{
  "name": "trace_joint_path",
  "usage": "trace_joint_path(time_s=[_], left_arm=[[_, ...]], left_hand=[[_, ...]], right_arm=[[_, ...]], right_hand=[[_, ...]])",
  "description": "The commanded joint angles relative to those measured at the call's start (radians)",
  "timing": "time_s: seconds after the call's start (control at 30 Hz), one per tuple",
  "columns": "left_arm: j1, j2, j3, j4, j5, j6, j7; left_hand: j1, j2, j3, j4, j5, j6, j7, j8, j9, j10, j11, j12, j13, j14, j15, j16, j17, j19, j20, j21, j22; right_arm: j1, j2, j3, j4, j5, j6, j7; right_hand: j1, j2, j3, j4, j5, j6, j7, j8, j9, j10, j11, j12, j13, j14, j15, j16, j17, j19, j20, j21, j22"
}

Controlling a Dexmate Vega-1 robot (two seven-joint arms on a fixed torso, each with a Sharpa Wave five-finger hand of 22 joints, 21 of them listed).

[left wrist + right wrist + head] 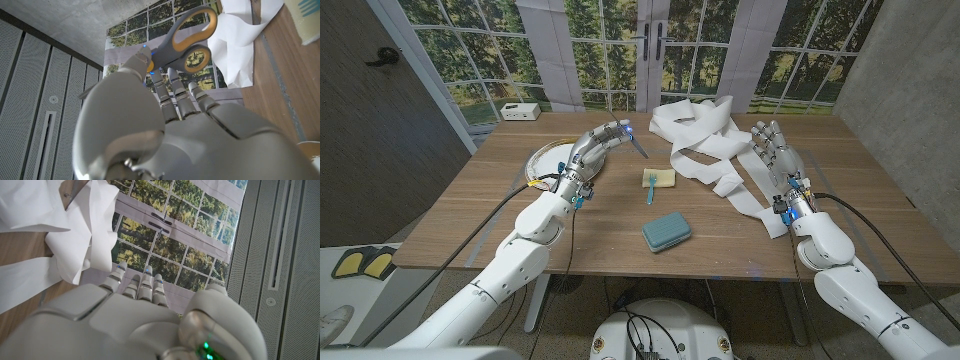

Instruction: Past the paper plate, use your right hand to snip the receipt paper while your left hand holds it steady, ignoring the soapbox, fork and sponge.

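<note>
Our left hand (603, 138) grips the scissors (187, 37); our empty right hand (775, 148), fingers spread, hovers well clear of the paper (705, 140).

The wooden table (500, 215) runs wide under the head view, its far edge up against the windows. At far left a paper plate (542, 160) lies on it. Across the far right sprawls the receipt paper (705, 140), a loose white tangle with 1 strip trailing toward the near right edge. In the middle sits a yellow sponge (660, 179) with a blue fork (649, 186) lying over it. Nearer, the teal soapbox (667, 232) rests alone.
</note>
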Motion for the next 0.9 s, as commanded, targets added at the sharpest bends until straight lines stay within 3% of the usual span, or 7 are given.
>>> trace_joint_path(time_s=[0.03, 0.6, 0.9], left_arm=[[-0.027, -0.016, 0.012, 0.031, -0.073, 0.016, -0.060], [-0.052, -0.031, 0.032, 0.043, -0.114, 0.028, -0.124], [-0.062, -0.039, 0.031, 0.056, -0.193, 0.049, -0.200]], left_hand=[[-0.012, 0.000, 0.026, 0.012, 0.005, 0.000, 0.009, 0.004, 0.004, 0.147, -0.136, 0.030, 0.025, 0.013, -0.179, -0.004, 0.002, 0.005, -0.007, -0.003, 0.002], [-0.012, -0.002, 0.029, 0.010, 0.004, -0.002, 0.010, 0.002, 0.013, 0.147, -0.135, 0.032, 0.019, 0.024, -0.180, -0.003, 0.003, 0.007, -0.011, -0.002, 0.001], [-0.012, -0.003, 0.029, 0.009, 0.003, 0.004, 0.009, 0.003, 0.016, 0.150, -0.135, 0.035, 0.016, 0.026, -0.181, -0.003, 0.006, 0.008, -0.011, -0.002, 0.001]], right_arm=[[0.008, 0.001, -0.005, 0.002, -0.001, -0.009, -0.001], [0.010, -0.015, -0.007, 0.007, -0.011, -0.003, 0.017], [0.004, -0.016, -0.006, -0.003, -0.018, 0.002, 0.013]], right_hand=[[0.007, -0.004, 0.005, 0.001, -0.005, 0.005, -0.001, 0.007, 0.005, 0.008, -0.001, -0.001, 0.003, -0.002, -0.005, 0.006, 0.003, 0.001, 0.007, 0.000, 0.002], [0.022, -0.005, 0.014, -0.009, -0.005, 0.006, -0.008, 0.006, 0.005, 0.007, -0.008, -0.003, 0.004, -0.002, -0.008, 0.005, 0.002, -0.003, 0.014, -0.001, 0.001], [0.030, -0.007, 0.019, -0.016, -0.005, 0.005, -0.008, 0.005, 0.005, 0.009, -0.009, -0.003, 0.004, -0.003, -0.007, 0.004, 0.001, -0.006, 0.016, -0.002, 0.002]])
